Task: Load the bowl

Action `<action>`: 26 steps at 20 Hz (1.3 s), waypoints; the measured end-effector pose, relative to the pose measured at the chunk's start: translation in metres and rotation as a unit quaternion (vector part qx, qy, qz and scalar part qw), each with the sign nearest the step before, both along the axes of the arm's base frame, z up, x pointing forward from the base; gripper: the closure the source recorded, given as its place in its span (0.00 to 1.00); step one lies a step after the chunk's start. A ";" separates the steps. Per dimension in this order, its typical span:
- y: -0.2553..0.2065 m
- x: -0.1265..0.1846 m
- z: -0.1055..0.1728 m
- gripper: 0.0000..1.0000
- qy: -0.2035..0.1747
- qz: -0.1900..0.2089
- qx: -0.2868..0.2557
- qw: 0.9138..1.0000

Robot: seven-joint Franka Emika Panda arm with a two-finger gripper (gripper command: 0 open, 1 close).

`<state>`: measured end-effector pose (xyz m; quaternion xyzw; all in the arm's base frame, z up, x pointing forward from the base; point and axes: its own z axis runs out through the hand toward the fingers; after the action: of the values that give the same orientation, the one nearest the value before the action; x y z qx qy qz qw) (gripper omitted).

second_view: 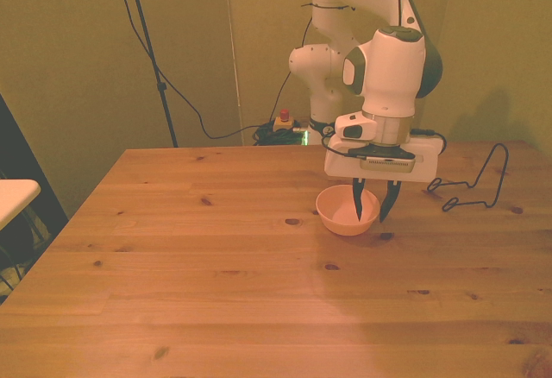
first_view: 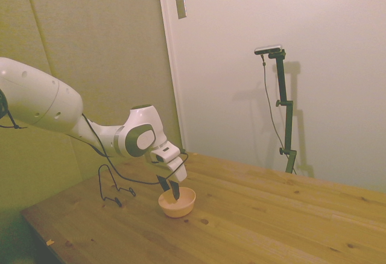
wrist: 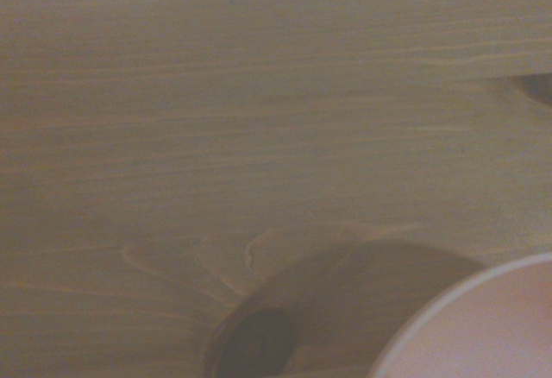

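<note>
Pale walls and a closed door stand behind a wooden table [first_view: 289,216], whose planks run bare across most of both wide views. On it sits the bowl [first_view: 177,202], a small salmon-pink dish standing upright, toward the front view's right and roughly midway across the table's depth. The white arm bends down over it, and the gripper [second_view: 373,210] hangs at the bowl's rim on the front view's right side. Its jaws stand apart: one dark finger [second_view: 359,202] dips inside the bowl [second_view: 347,210], while the other comes down outside the wall, so the rim lies between the two. Whether either finger actually touches the plastic cannot be told from these views. In the side view the fingertips reach down to about rim level or just below. Well apart from the bowl, nearer the front view's right edge, stands a thin black wire rack [second_view: 473,186]. The wrist view, blurred, shows wood grain and a pale curved edge of the bowl [wrist: 483,326] in one corner.
</note>
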<state>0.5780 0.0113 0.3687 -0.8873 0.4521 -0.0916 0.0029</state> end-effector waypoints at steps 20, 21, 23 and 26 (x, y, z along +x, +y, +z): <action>-0.025 0.005 0.053 1.00 -0.007 0.022 0.080 0.997; -0.025 0.003 0.065 1.00 -0.009 0.028 0.091 0.995; -0.018 -0.001 0.089 1.00 -0.013 0.045 0.115 0.992; 0.005 -0.009 0.117 1.00 -0.008 0.072 0.146 0.987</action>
<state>0.5693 0.0159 0.4861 -0.9067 0.3956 -0.0316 0.1429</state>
